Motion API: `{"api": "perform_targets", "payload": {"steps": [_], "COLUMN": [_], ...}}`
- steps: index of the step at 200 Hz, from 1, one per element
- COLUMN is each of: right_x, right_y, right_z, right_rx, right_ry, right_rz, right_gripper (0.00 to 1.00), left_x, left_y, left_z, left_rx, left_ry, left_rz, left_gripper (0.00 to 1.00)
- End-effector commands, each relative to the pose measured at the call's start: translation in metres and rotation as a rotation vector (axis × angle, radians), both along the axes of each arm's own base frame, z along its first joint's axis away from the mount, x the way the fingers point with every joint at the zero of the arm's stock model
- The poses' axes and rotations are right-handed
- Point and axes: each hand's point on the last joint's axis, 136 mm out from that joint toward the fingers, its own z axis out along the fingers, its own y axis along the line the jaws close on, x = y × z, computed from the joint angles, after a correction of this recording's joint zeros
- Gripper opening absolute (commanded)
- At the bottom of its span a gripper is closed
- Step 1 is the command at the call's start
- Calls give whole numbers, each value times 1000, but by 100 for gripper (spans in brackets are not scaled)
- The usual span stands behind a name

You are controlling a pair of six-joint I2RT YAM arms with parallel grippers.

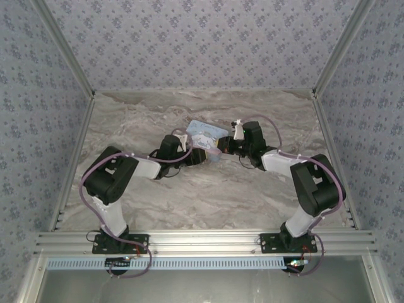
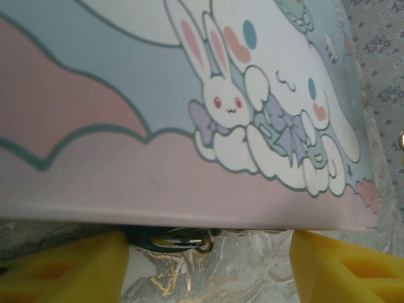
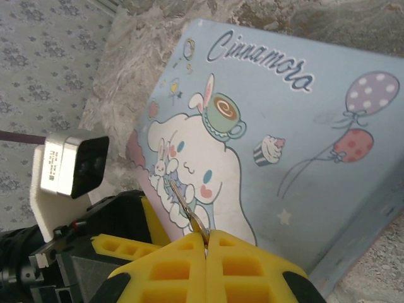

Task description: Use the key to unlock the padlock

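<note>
The right gripper (image 3: 206,238) pinches the small silvery key (image 3: 183,201) with its blade jutting forward for aiming, while the left gripper (image 2: 208,245), fingers apart, flanks the teal padlock (image 2: 170,240) tucked under the cartoon tin (image 2: 189,126) edge on the tabletop (image 2: 208,281), likely to steady it

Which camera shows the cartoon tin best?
Right wrist: it takes in most of the tin, with the lid lettering readable. Left wrist crops to the bunny part of the print; top external shows it small and distant.
</note>
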Motion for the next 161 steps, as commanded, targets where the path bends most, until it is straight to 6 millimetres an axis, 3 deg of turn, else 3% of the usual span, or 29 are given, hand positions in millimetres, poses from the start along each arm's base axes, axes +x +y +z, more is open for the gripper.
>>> {"api": "perform_targets", "payload": {"steps": [1,120,161], "right_x": [12,12,11], "right_y": [4,-7,-4], "right_z": [11,-44,-47], "right_rx": [6,-98,-99], "right_ry": [-41,148,155], "right_rz": [-10,-84,-83], "right_gripper": [0,0,0], "left_x": [-13,-11,-14], "left_y": [-2,-10,-11], "left_z": [-21,-40,-49], "left_rx": [24,50,64], "left_ry": [45,75,92], "left_rz": [-8,51,79], "left_gripper": [65,47,42]}}
